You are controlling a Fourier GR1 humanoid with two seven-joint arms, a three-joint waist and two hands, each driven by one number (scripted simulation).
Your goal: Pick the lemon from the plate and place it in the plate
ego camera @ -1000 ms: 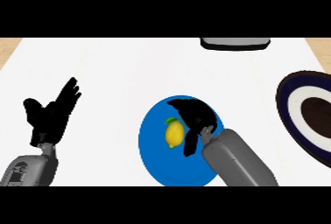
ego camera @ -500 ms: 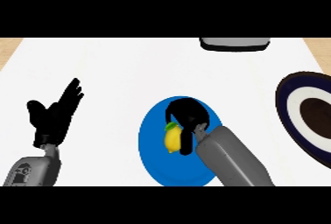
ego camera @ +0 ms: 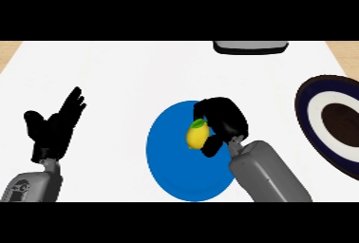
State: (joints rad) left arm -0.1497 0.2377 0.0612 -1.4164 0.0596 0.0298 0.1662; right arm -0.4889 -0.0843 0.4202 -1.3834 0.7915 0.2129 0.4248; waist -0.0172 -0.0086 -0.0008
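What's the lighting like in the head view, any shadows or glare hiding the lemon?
Head view: flat, even light; no glare on the counter or blue plate, no cast shadows visible. The lemon reads bright yellow, partly hidden only by the right hand curled round it. Both black hands show almost no shading; the left hand rests open at the left.

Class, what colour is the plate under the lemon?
Solid blue plate, seen clearly in the head view; the yellow lemon is held above it in the right hand.

The lemon (ego camera: 197, 136) is held in the right hand over the near plate (ego camera: 168, 161), with the second plate (ego camera: 316, 133) well to its right.
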